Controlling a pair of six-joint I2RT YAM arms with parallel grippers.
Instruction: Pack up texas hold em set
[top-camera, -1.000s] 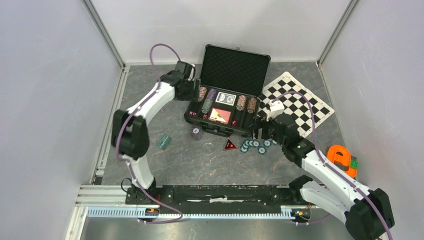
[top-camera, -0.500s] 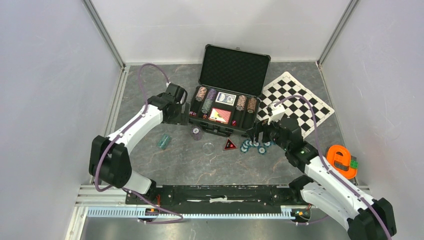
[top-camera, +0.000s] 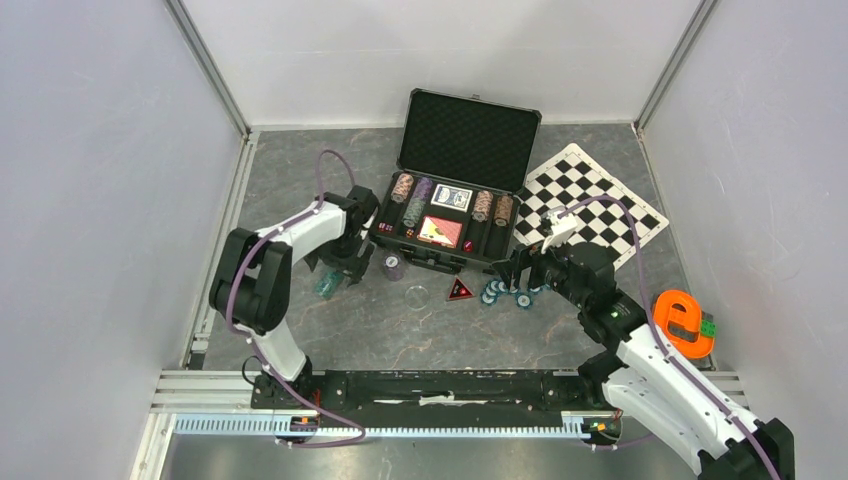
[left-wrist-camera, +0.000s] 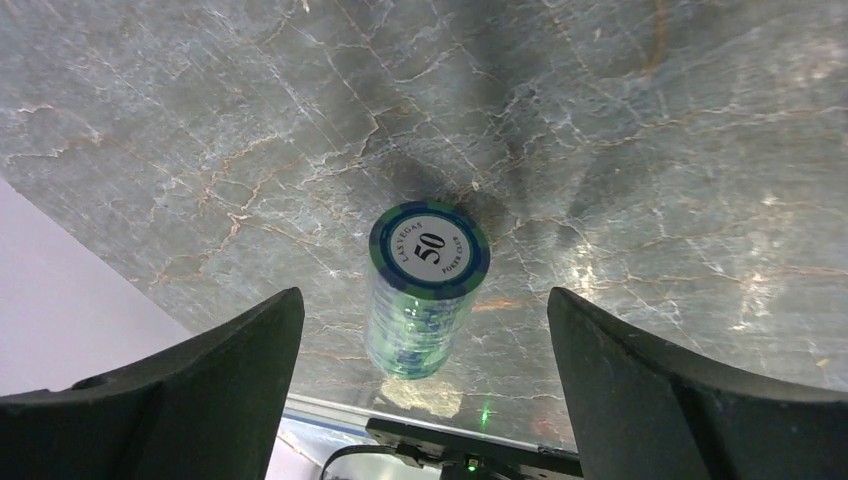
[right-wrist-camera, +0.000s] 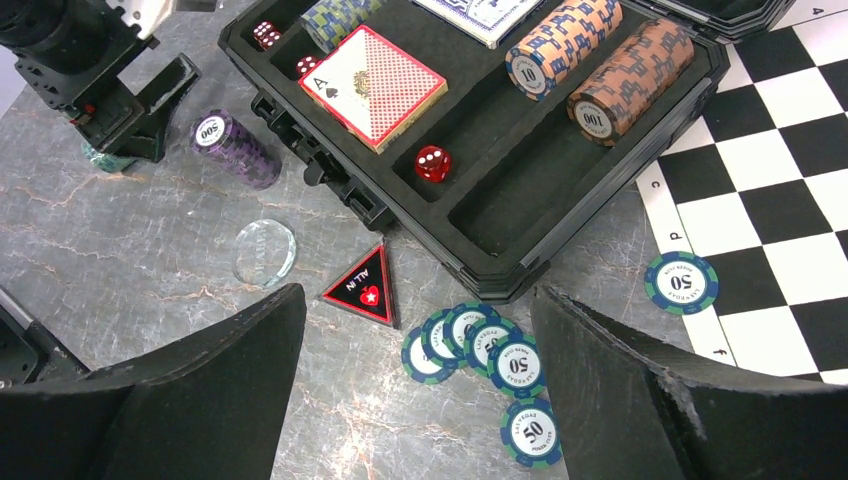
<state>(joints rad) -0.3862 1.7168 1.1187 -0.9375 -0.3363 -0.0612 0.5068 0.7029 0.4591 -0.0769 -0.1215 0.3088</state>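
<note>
The left hand (left-wrist-camera: 425, 305) is hanging with its fingers spread wide on either side of a teal chip stack (left-wrist-camera: 428, 255), gripping nothing. The stack seems to be lying on its side on the counter (left-wrist-camera: 650, 150), well left of the case (right-wrist-camera: 500, 205), so the hand is probably straddling it to pinch the whole roll at once rather than chip by chip.

The right hand (right-wrist-camera: 418, 295) is also standing wide and empty, hovering over the loose teal chips (right-wrist-camera: 480, 350) that are lying fanned just in front of the case's near wall. One more teal chip (right-wrist-camera: 680, 282) is sitting on the edge of the chequered mat (right-wrist-camera: 760, 200).

The case is lying open with its lid propped back, keeping the foam slots reachable. It is already holding the red deck (right-wrist-camera: 372, 88), a red die (right-wrist-camera: 432, 163) and several chip rolls, while a purple stack (right-wrist-camera: 235, 148) is waiting outside, so packing looks partly done
</note>
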